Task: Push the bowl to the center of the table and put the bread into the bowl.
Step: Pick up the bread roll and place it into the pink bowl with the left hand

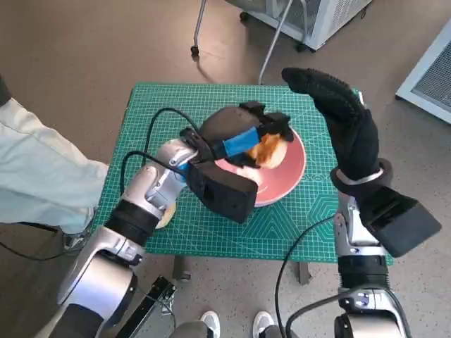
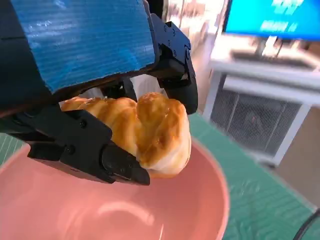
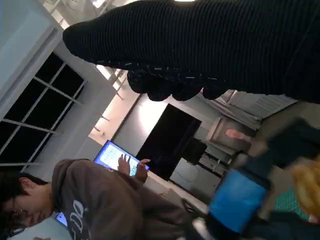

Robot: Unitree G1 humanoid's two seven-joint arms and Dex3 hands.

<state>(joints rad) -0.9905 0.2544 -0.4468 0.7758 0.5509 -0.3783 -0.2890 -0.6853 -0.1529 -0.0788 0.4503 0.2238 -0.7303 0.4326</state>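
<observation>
Pink round plastic bowl (image 1: 285,172): near centre of green-matted tabletop (image 1: 211,232); push judged done.
Golden-brown bread roll (image 2: 145,127): gripped by blue-taped black left hand (image 1: 243,137) just above bowl; release outstanding.
Gloved right hand (image 1: 345,123): raised, holding nothing, fingers extended.

Head view: even, bright light, sharp, soft shadows. Left wrist view: background blurred, overexposed. Right wrist view: dim, motion-blurred, bright lights.
</observation>
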